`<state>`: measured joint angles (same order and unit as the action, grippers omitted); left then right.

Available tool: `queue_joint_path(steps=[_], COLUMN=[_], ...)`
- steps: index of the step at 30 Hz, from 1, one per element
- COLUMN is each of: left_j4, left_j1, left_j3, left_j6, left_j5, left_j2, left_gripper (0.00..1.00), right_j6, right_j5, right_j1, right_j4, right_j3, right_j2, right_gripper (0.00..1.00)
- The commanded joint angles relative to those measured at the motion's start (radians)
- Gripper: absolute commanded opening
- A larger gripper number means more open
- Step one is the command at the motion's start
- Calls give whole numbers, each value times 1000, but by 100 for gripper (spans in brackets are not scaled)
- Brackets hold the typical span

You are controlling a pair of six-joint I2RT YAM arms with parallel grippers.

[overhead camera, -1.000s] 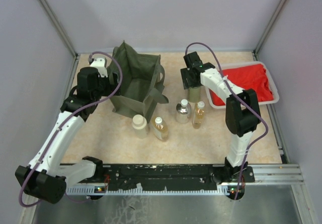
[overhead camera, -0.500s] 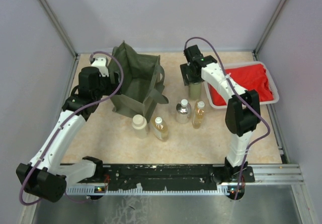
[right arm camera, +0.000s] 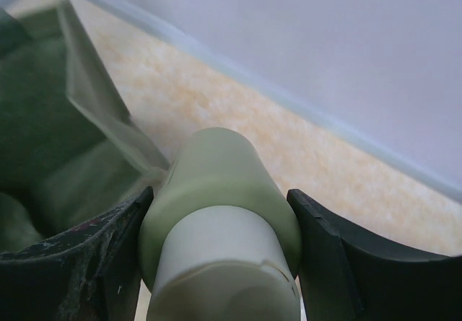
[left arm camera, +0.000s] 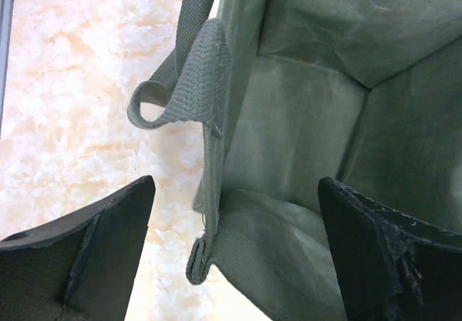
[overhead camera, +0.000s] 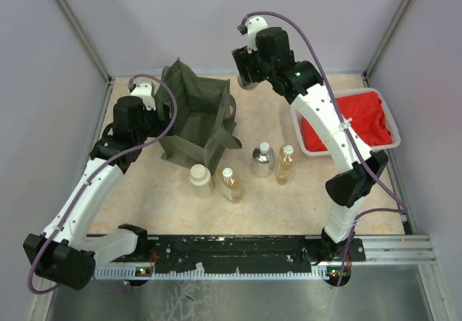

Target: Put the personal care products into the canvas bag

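The dark olive canvas bag [overhead camera: 195,119] stands open at the back left. My left gripper [overhead camera: 159,122] is open, its fingers astride the bag's left wall [left arm camera: 310,119] beside a handle [left arm camera: 184,83]. Raised above the table just right of the bag, my right gripper [overhead camera: 245,76] is shut on a pale green bottle [right arm camera: 220,184] with a cream cap; the bag's rim [right arm camera: 50,141] shows below-left of it. On the table stand a beige bottle [overhead camera: 201,179], an amber bottle [overhead camera: 231,184], a silvery bottle [overhead camera: 263,159] and a second amber bottle [overhead camera: 286,164].
A white tray [overhead camera: 393,122] holding a red cloth [overhead camera: 346,119] sits at the back right. Grey walls close in the table on the back and both sides. The arms' base rail [overhead camera: 238,249] runs along the near edge.
My right arm has lifted the pale green bottle off the table and carried it up and left, toward the bag. The left arm has not moved.
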<state>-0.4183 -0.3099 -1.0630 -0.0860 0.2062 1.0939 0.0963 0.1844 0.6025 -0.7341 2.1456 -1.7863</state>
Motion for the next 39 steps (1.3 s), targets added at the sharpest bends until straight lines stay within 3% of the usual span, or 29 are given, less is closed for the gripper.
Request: queue_joint_path(steps=[1, 10, 29, 34, 39], left_j4=[-16, -4, 16, 21, 15], left_j1=[-1, -1, -1, -1, -1], left_j3=[18, 27, 34, 30, 25], left_j6=[4, -1, 1, 2, 6], left_j5=[18, -12, -42, -63, -59], left_j2=[-3, 0, -8, -8, -9], left_gripper=[100, 100, 100, 94, 92], right_j6=[70, 30, -37, -24, -17], right_j5=[-53, -179, -211, -187, -123], right_j1=[50, 120, 216, 224, 232], right_j4=[206, 233, 329, 260, 92], right_j3=[149, 190, -120, -20, 234], right_j2=[97, 34, -53, -193, -406], right_gripper=[0, 0, 0, 0, 0])
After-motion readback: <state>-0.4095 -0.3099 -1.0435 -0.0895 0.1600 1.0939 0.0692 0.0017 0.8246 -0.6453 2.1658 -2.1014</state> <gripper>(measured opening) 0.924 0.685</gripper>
